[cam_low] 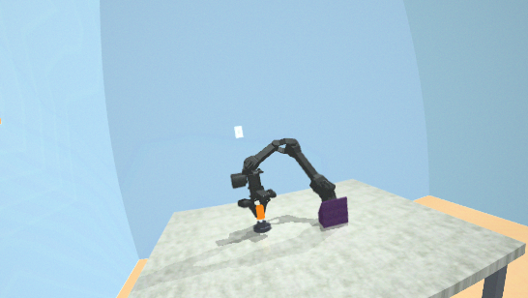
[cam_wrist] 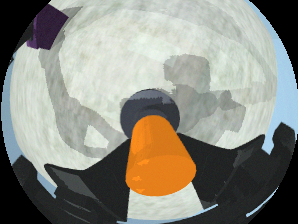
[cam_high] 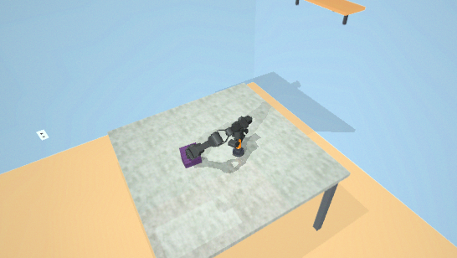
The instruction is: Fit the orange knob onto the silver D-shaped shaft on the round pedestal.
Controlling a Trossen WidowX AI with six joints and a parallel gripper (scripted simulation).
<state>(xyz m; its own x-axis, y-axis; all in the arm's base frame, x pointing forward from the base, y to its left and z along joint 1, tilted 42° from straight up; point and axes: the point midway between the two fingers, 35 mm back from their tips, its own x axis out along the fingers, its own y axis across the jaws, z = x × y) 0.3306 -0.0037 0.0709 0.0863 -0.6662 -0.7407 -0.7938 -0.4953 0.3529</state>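
We see the orange knob (cam_high: 238,144) (cam_low: 260,212) (cam_wrist: 160,159), a smooth, tapering plug, held near upright between the gripper's (cam_low: 259,213) (cam_wrist: 160,162) fingers, right over the round pedestal (cam_high: 238,152) (cam_low: 262,227) (cam_wrist: 150,106). The pedestal, a dark, low disc, lies flat on the counter (cam_high: 201,188) (cam_low: 387,252) (cam_wrist: 115,55), well in from its edges and corners. The silver shaft and the knob's hole are hidden from us, so we can't tell how their flat sides line up.

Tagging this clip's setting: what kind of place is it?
Probably a plain test room for a robot: one black arm on a stone-look table, pale blue walls, and a small wall outlet.
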